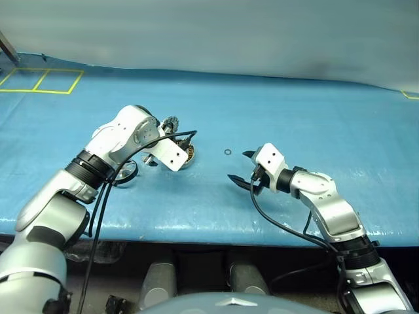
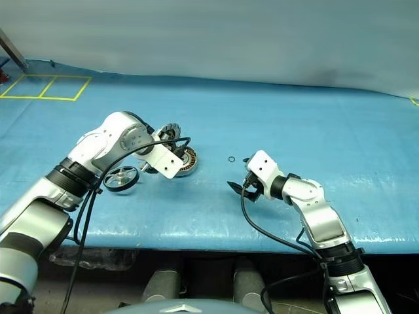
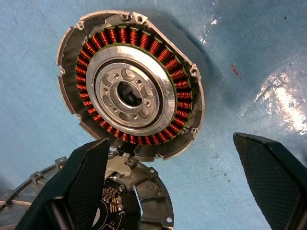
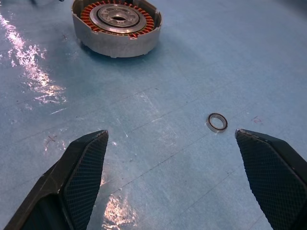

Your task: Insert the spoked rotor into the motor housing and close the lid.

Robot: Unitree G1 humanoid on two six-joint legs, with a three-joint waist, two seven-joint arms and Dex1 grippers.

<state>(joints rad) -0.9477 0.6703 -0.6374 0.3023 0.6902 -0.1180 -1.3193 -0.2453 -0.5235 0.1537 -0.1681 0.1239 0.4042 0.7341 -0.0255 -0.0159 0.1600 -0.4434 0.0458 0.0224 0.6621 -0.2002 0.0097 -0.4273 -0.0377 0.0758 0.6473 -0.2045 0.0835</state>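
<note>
From the head views: on the blue counter [image 2: 275, 111], left pincer [image 2: 159, 161] released and aimed steeply down over the motor housing [image 2: 188, 160], apparently lining up a grasp; spoked rotor [image 2: 121, 178] flat beside the left arm, not yet inserted; right pincer [image 2: 238, 174] released, hovering near a tiny ring [image 2: 232, 158], well apart from the housing. Left wrist: copper windings exposed, lid [image 3: 139, 206] hinged open at the rim, ready for the rotor. Right wrist: wide-spread fingers [image 4: 86, 167], nothing gripped.
</note>
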